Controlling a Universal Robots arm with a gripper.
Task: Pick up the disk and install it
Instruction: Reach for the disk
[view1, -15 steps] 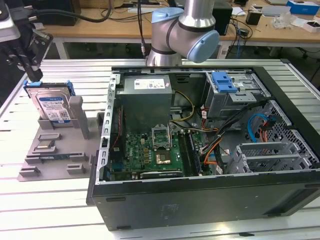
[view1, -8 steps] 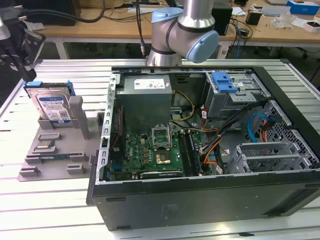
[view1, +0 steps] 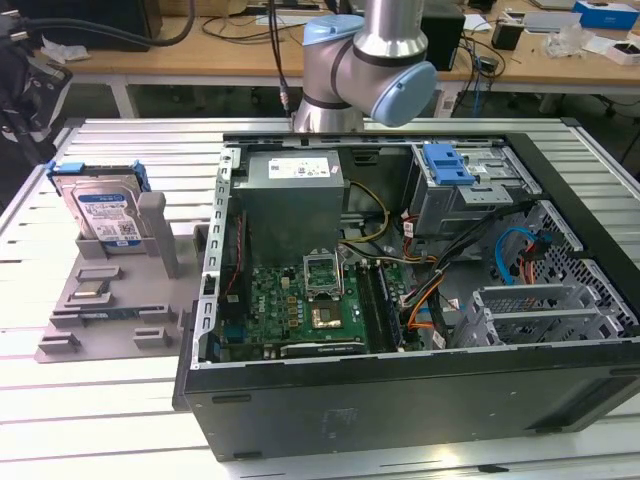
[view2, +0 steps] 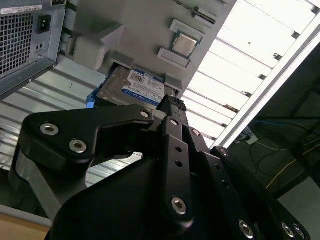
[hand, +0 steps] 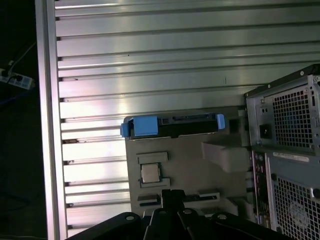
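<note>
The disk (view1: 105, 212) is a silver-grey drive with a blue-and-white label and a blue bracket. It stands on edge in a slot at the far end of a grey fixture (view1: 110, 300), at the exterior view's left. In the second wrist view the disk (view2: 135, 87) lies just past my gripper (view2: 172, 104), clear of it. The first wrist view shows the disk (hand: 172, 126) edge-on, well beyond the gripper (hand: 172, 194), which hangs above the fixture (hand: 185, 160). My gripper is shut with nothing in it.
An open computer case (view1: 400, 400) lies right of the fixture, holding a grey power-supply box (view1: 295, 200), a motherboard (view1: 300, 300) and a drive cage with a blue latch plate (view1: 447, 163). A processor chip (hand: 150, 173) sits on the fixture. The case's rear panel (hand: 285, 125) stands beside it.
</note>
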